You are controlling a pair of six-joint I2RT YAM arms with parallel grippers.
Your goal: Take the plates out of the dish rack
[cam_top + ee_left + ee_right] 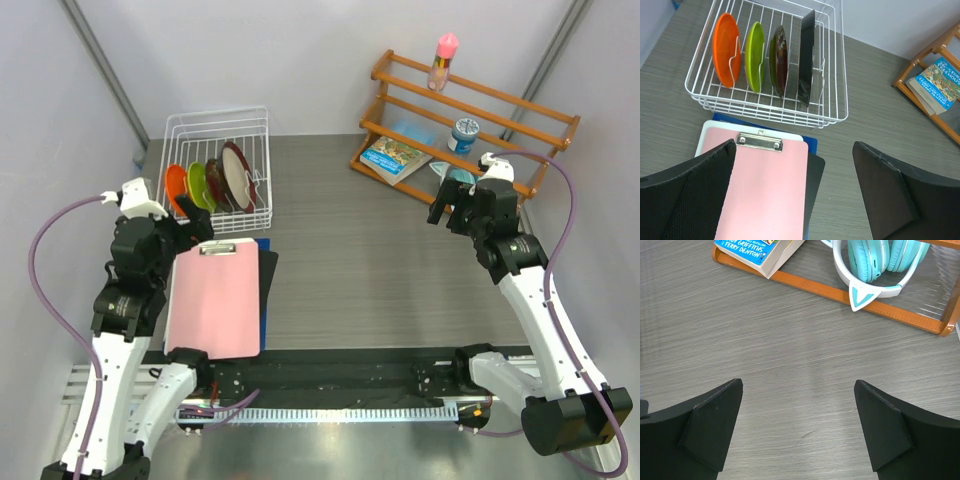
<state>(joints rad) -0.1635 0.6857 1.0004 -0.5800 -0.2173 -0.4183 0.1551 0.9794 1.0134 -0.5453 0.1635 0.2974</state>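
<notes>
The white wire dish rack stands at the back left. Several plates stand upright in it: orange, lime green, dark red floral and the large cream one with a maroon rim. My left gripper is open and empty, hovering over the pink clipboard just in front of the rack. My right gripper is open and empty, above bare table at the right.
A pink clipboard lies on dark and blue boards in front of the rack. A wooden slatted shelf at the back right holds a book, teal headphones, a pink bottle and a can.
</notes>
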